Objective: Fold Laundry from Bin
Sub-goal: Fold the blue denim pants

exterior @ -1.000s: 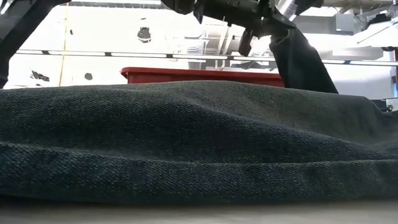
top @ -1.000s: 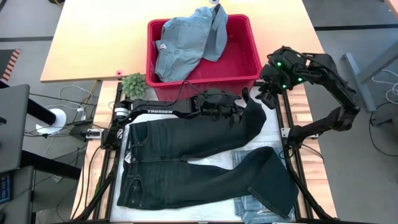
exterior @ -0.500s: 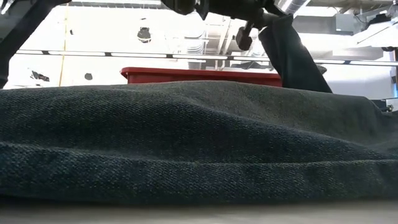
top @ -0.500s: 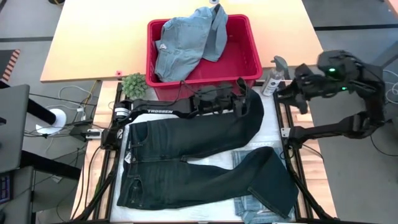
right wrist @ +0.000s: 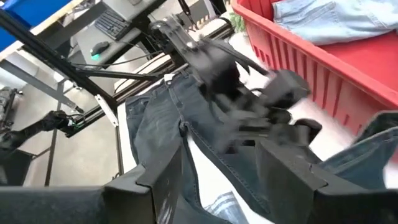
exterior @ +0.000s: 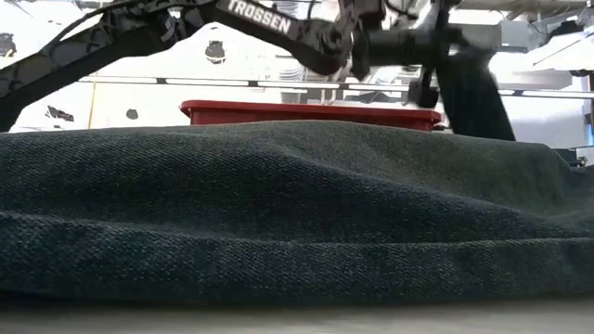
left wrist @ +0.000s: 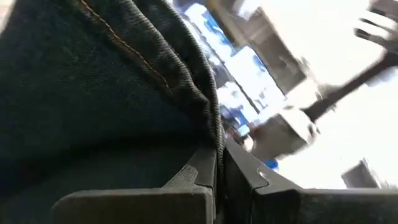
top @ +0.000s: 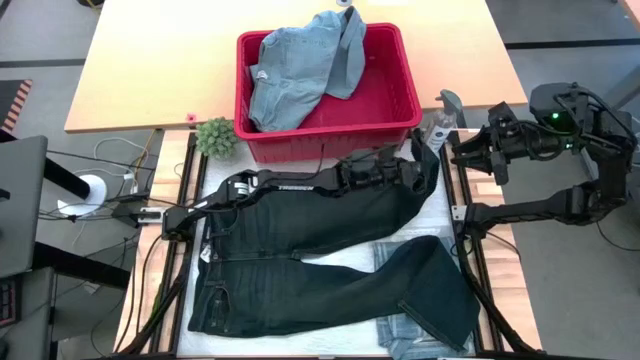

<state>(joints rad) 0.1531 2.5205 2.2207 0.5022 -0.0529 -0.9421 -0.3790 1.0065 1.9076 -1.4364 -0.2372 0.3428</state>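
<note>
Dark navy trousers (top: pixel 300 250) lie spread on the table with the waist at the left. One leg runs to the near right. The other leg (top: pixel 400 195) rises toward the bin's right near corner, where my left gripper (top: pixel 418 168) is shut on its end. The red bin (top: pixel 395 105) stands at the far middle with a light blue denim piece (top: pixel 300 60) heaped in it and draped over its far rim. My right gripper (top: pixel 482 152) is open beyond the table's right edge and touches nothing; its fingers (right wrist: pixel 155 180) show with a wide gap. My left gripper pinches the seamed edge of the trouser leg (left wrist: pixel 208 118) between its two fingers (left wrist: pixel 193 177), near the leg's end. It reaches roughly level from the table's left. The leg end (exterior: pixel 473 93) is lifted and hangs below the gripper; the rest of the trousers stays on the table.
A spray bottle (top: pixel 437 125) stands at the bin's right near corner, between the two grippers. A small green plant (top: pixel 215 135) sits at the bin's left near corner. Another light blue denim piece (top: pixel 410 335) pokes out under the near trouser leg.
My left gripper has moved toward the table's right edge, rolling about its axis, and carried the trouser leg's end with it. My right gripper has drawn back from the leg's end, off past the table's right edge.
</note>
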